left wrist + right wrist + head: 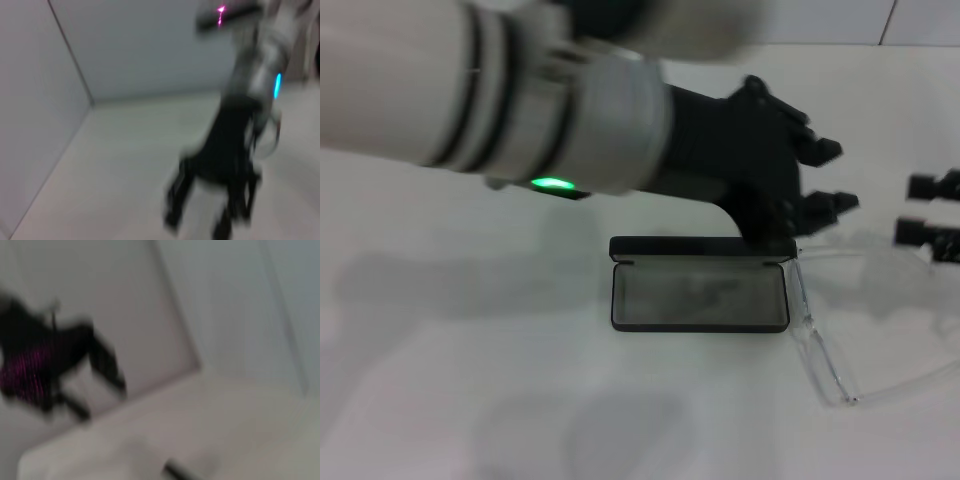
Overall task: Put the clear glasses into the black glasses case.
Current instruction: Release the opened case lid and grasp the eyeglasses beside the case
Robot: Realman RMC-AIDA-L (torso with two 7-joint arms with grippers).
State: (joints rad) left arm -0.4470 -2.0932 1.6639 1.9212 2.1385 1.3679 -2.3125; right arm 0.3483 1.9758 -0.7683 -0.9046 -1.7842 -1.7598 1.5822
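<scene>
The black glasses case (700, 300) lies open in the middle of the table, grey lining up, with its lid (700, 246) standing along the far edge. The clear glasses (825, 355) rest on the table just right of the case, unfolded, with one arm reaching toward the right edge. My left gripper (835, 177) hovers above the case's far right corner, open, with nothing between its fingers. At the right edge my right gripper (920, 210) is open over the far part of the glasses. It shows again as a blurred shape, the right gripper (215, 200), in the left wrist view.
The white left forearm (490, 90) crosses the upper left of the head view and hides the table behind it. White walls (150, 45) close the table at the back. The right wrist view shows only the blurred left gripper (50, 365) against a wall.
</scene>
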